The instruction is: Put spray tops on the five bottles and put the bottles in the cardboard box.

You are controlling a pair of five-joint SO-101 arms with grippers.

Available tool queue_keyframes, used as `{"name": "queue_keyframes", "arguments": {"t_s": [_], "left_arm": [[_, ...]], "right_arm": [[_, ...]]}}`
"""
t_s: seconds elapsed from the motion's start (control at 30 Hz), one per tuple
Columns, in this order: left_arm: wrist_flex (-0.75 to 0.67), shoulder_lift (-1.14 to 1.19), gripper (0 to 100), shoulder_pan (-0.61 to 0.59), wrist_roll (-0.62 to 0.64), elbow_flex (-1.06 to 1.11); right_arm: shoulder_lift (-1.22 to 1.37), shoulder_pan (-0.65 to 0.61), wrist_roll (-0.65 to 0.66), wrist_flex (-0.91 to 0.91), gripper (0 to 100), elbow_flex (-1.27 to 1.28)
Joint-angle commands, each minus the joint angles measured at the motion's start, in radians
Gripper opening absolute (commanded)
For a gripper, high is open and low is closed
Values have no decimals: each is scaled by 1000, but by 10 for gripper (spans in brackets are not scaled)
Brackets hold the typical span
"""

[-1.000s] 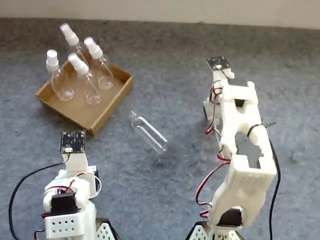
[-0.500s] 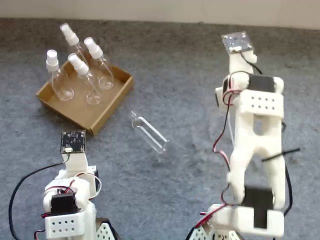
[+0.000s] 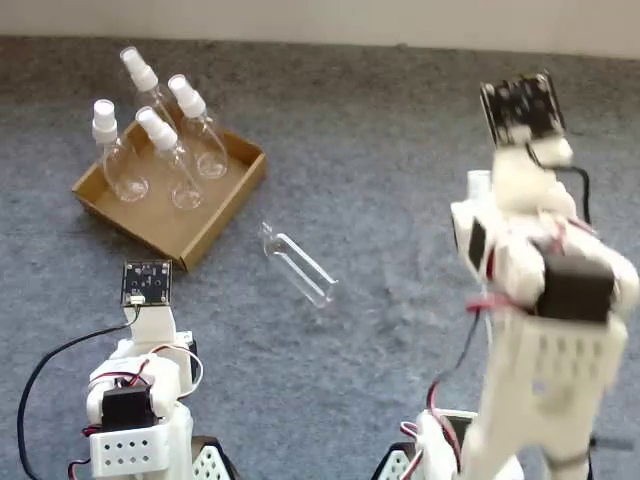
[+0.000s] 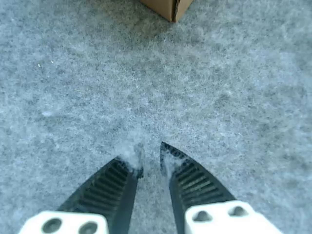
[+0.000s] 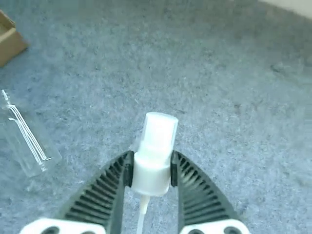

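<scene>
My right tool (image 5: 150, 168) is clenched on the spray top (image 5: 155, 146) above the table (image 3: 370, 110), and the bare bottle (image 3: 297, 265) lies on its side off to my left, its long axis diagonal, neck toward the cardboard box (image 3: 230, 205).

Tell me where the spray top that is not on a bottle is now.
The spray top is clamped in the right tool, over the grey carpet at the right of the high view, apart from the uncapped bottle lying mid-table.
</scene>
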Motion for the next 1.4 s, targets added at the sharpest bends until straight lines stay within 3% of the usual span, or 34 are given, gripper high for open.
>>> {"name": "queue_keyframes", "arguments": {"t_s": [0.0, 0.27, 0.7, 1.1, 1.37], "left_arm": [[6, -4, 7, -7, -8, 21], [6, -4, 7, -7, -5, 21], [6, -5, 5, -15, -5, 21], [-5, -4, 5, -35, -17, -65], [126, 2, 7, -35, -150, -352]], "right_arm": [[-173, 12, 12, 36, 13, -13], [-214, 16, 12, 30, 13, 154], [-219, 10, 3, -489, 13, 789], [-219, 8, -410, -987, 13, 1216], [-213, -22, -445, -1113, 13, 1279]]}}
